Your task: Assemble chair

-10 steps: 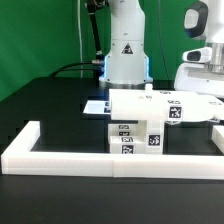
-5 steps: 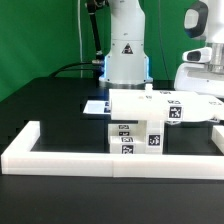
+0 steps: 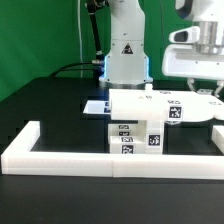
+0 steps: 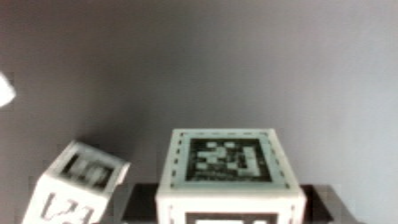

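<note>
The chair parts (image 3: 150,120) are matte white blocks with black-and-white tags, stacked together at the table's middle. My gripper (image 3: 207,88) hangs at the exterior view's upper right, above the right end of the stack. In the wrist view my gripper (image 4: 226,208) has a dark finger (image 4: 143,200) pressed on each side of a white tagged chair bar (image 4: 224,165), seen end-on. A second tagged chair part (image 4: 80,185) lies tilted close beside it.
The arm's white base (image 3: 125,55) stands behind the parts. The marker board (image 3: 96,106) lies flat in front of the base. A long low white border rail (image 3: 100,157) runs along the table's front and turns back at both ends.
My gripper has risen and shifted toward the exterior view's left. The stacked chair parts have not visibly moved.
</note>
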Action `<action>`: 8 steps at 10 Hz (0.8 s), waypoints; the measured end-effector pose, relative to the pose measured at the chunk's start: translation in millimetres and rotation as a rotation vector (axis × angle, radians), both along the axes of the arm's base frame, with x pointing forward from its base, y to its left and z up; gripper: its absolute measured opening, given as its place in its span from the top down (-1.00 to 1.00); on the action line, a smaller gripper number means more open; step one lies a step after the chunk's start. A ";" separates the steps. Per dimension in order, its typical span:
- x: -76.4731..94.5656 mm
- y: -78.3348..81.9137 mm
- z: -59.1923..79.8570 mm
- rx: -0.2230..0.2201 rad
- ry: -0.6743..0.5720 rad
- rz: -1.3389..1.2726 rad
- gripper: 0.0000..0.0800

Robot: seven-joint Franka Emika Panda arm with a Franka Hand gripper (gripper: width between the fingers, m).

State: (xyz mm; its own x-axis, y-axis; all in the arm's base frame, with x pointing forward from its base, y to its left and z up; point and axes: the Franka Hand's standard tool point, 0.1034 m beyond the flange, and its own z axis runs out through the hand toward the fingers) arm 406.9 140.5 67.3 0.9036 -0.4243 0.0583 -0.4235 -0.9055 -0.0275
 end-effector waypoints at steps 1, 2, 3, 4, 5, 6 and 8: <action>6.5 -12.7 11.8 0.016 0.008 -0.007 0.29; 12.9 -21.1 19.4 0.025 0.004 -0.026 0.29; 11.7 -20.1 17.3 0.021 0.004 -0.023 0.29; 11.1 -19.6 16.4 0.020 0.006 -0.021 0.29; 11.4 -20.2 16.5 0.020 0.005 -0.022 0.29; 11.3 -20.1 16.4 0.020 0.006 -0.022 0.28; 16.6 -37.6 19.2 0.004 0.000 0.074 0.28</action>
